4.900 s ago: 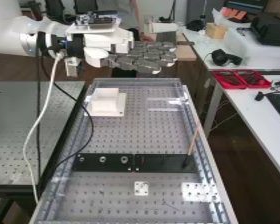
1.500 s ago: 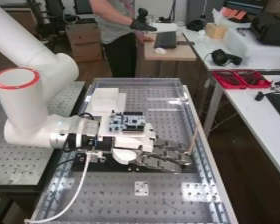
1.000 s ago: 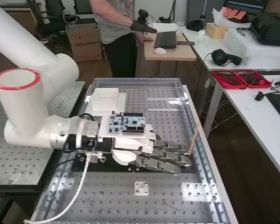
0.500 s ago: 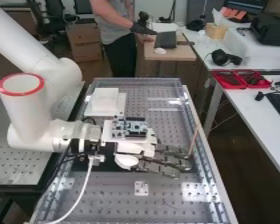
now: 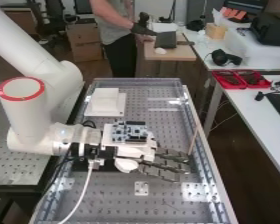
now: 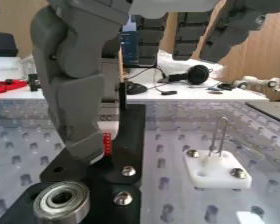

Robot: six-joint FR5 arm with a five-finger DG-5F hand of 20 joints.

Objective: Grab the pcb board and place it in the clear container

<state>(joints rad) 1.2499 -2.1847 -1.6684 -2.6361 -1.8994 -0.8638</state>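
PCB board, red, sits partly behind the hand's thumb, contact unclear.

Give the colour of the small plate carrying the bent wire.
White; the plate shows best in the wrist view.

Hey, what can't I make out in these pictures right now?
- Stick's lower end: behind the fingers, high view.
- Rest of the red part: behind the fingers, wrist view.
- Bearing's base: cut off by the edge, wrist view.
- Wrist board's details: too small, high view.
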